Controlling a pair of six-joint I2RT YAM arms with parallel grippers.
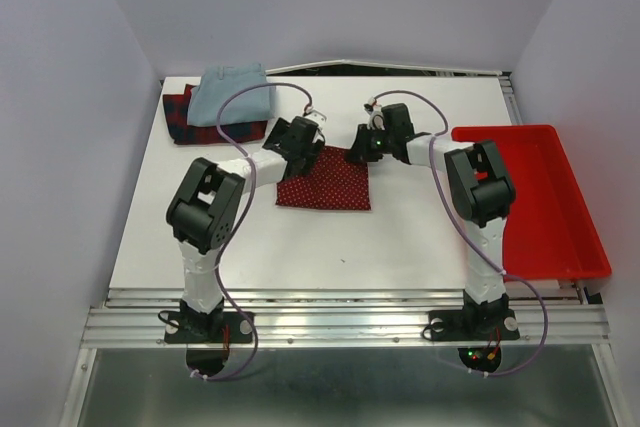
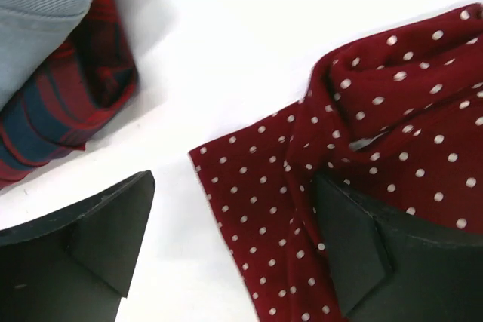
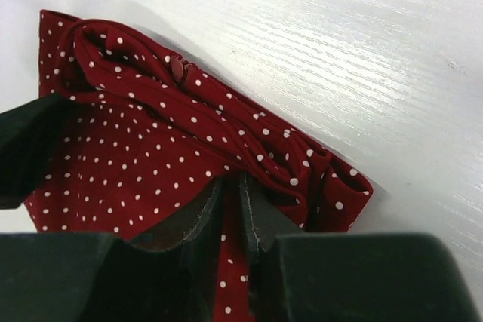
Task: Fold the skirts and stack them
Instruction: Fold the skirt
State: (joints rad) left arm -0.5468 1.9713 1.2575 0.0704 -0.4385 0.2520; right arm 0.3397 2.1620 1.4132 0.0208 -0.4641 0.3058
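The dark red dotted skirt [image 1: 325, 182] lies folded at the table's middle. My left gripper [image 1: 300, 142] is at its far left corner, open. In the left wrist view [image 2: 234, 231] the skirt's edge [image 2: 264, 209] lies between the jaws, and the right finger [image 2: 377, 254] rests over the cloth. My right gripper [image 1: 362, 144] is at the far right corner. In the right wrist view [image 3: 235, 213] its fingers are shut on a bunched fold of the dotted skirt [image 3: 151, 156]. The pale blue skirt [image 1: 232, 95] lies on the plaid skirt [image 1: 190, 122] at the back left.
A rigid red tray [image 1: 540, 197] stands at the right side of the table. The blue-and-plaid pile also shows in the left wrist view [image 2: 45, 5], close to the left of my left gripper. Walls enclose the table on three sides.
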